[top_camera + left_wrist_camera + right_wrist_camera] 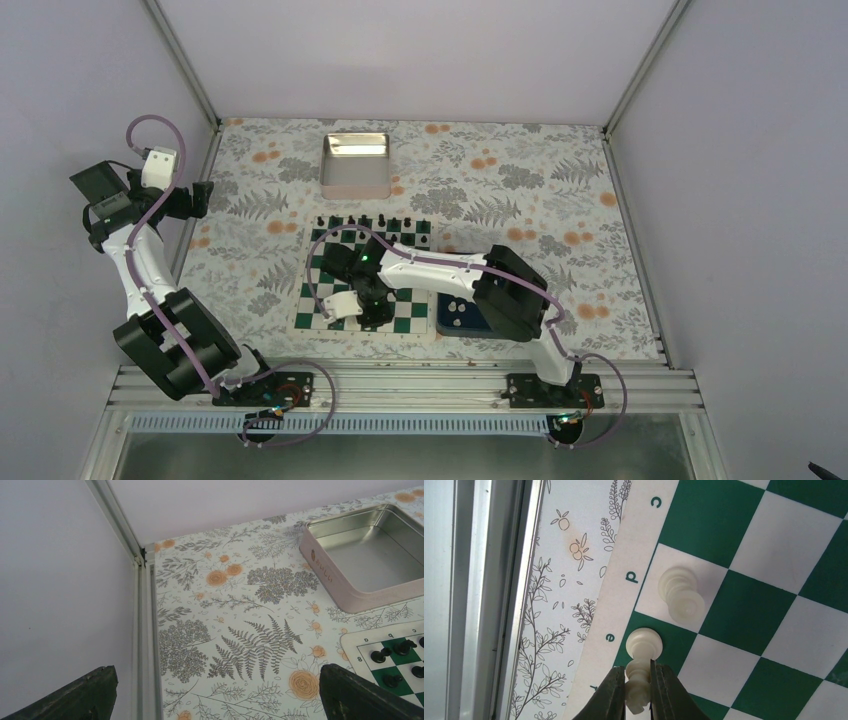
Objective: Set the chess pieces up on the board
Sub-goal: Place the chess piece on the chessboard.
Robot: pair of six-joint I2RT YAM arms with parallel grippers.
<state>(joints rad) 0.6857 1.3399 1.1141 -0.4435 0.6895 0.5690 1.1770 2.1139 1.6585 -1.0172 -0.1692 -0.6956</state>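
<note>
White-and-black arms (430,266) carry looping lilac cables (150,119) and black jaws.

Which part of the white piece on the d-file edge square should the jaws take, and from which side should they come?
Come from above and close on the upper body of the white piece. It seems to stand upright, with free board around it. Keep the jaws off the side facing the neighbouring piece on e, which the right gripper holds.

The right arm (440,268) hides the board's (318,288) middle.
</note>
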